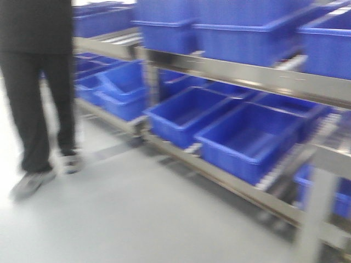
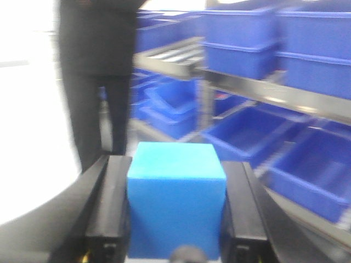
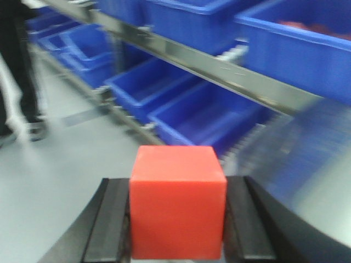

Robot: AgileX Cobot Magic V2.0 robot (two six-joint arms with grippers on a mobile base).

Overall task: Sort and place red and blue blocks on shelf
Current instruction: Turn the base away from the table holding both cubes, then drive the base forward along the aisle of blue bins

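Note:
My left gripper (image 2: 176,205) is shut on the blue block (image 2: 176,203), a bright blue cube pressed between both black fingers. In the right wrist view the red block (image 3: 177,203) sits clamped the same way in my right gripper (image 3: 177,211). The shelf (image 1: 247,74), a tiered steel rack with metal rails, stands ahead and to the right, and shows as the shelf (image 2: 274,93) and the shelf (image 3: 219,66) in the wrist views. Neither gripper shows in the front view. All frames are blurred.
Large blue tubs (image 1: 247,137) fill the rack's lower and upper tiers. A person in dark clothes (image 1: 38,82) stands on the grey floor (image 1: 137,219) at the left, close to the rack's far end. A steel post (image 1: 315,213) rises at the lower right.

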